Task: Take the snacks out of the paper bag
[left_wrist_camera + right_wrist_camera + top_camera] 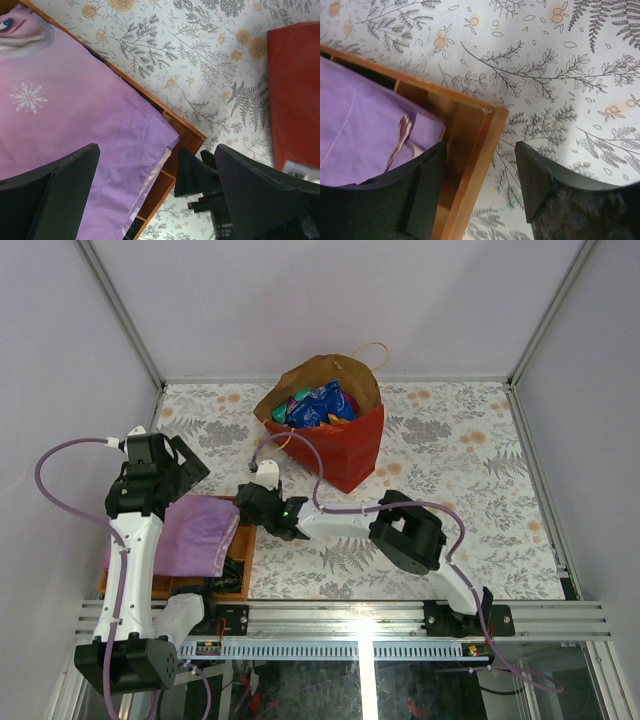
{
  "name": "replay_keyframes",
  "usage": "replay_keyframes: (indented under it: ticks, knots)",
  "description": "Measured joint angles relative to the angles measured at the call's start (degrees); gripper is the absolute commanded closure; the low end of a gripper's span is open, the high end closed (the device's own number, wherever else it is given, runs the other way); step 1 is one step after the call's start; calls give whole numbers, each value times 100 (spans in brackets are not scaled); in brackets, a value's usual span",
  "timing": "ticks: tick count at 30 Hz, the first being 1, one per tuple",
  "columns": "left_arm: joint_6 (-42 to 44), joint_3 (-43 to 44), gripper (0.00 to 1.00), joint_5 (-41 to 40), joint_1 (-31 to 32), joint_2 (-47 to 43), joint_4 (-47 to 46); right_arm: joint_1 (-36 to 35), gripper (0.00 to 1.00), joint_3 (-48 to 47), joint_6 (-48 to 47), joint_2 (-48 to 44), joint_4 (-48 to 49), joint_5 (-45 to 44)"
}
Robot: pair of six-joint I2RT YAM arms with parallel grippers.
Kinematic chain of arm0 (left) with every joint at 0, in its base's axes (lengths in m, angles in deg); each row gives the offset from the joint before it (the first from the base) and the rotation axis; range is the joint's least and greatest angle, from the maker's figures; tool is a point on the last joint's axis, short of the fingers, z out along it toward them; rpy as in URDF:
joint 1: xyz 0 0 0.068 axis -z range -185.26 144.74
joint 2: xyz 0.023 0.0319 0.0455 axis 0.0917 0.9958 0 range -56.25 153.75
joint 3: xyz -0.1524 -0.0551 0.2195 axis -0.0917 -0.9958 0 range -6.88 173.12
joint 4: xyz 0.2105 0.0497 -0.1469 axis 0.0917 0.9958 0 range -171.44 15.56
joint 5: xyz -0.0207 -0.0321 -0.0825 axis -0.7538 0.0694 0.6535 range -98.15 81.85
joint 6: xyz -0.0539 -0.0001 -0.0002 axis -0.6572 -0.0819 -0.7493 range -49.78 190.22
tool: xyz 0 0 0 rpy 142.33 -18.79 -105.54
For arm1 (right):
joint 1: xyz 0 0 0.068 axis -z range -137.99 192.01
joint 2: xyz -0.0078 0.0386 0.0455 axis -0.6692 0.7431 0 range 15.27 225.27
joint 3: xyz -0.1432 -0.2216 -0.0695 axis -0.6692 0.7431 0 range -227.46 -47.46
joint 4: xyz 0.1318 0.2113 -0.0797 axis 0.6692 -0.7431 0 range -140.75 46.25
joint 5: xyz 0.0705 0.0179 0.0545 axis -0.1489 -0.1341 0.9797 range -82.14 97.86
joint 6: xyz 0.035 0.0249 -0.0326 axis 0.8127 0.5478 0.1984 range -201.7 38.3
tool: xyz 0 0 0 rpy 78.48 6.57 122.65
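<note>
Several snack packets [318,406] show in the open mouth of the paper bag [345,452], which stands upright just above the centre of the top view on the floral-patterned table [450,470]. We see blue-and-white packets on top and a teal-green one at their left edge. The rest of the bag's contents are hidden by its brown inner wall. One loop handle [375,348] sticks up at the bag's upper right.

Neither arm is at the bag. In the lower left of the top view lies a wooden tray [243,552] with a purple cloth [195,535] draped over it.

The left gripper [185,465] hangs over the upper edge of that cloth. In its wrist view the left gripper [157,150] has its fingers spread wide with nothing between them. The cloth [75,115] fills the left of that frame, the tray's rim [185,132] runs diagonally through the middle, and the bag's red side [295,90] is at the right edge.

The right gripper [255,512] reaches across to the tray's upper right corner. In its wrist view the right gripper [481,147] is also parted and holds nothing. One finger is over the cloth [365,130] and the other over the table, with the tray corner [487,117] between them. We cannot tell whether the fingers touch the tray.
</note>
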Motion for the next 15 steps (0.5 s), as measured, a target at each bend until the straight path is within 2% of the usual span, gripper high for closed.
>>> replay_keyframes:
  ticks: [1, 4, 7, 8, 12, 15]
  knots:
    - [13, -26, 0, 37, -2, -7, -11, 0, 43, -184, 28, 153, -103, -70]
    - [59, -120, 0, 111, -2, -37, -13, 0, 61, -697, 90, 564, -402, -251]
    - [92, -151, 0, 146, -7, -74, -11, -2, 92, -997, 216, 813, -638, -387]
    - [103, -151, 0, 144, -9, -76, -22, -9, 99, -1058, 245, 831, -710, -452]
    - [138, -133, 0, 142, -63, 52, -37, 63, 100, -1147, 529, 866, -1056, -1117]
    - [138, 4, 0, 177, -109, 341, -46, 199, 100, -1119, 581, 828, -1141, -1097]
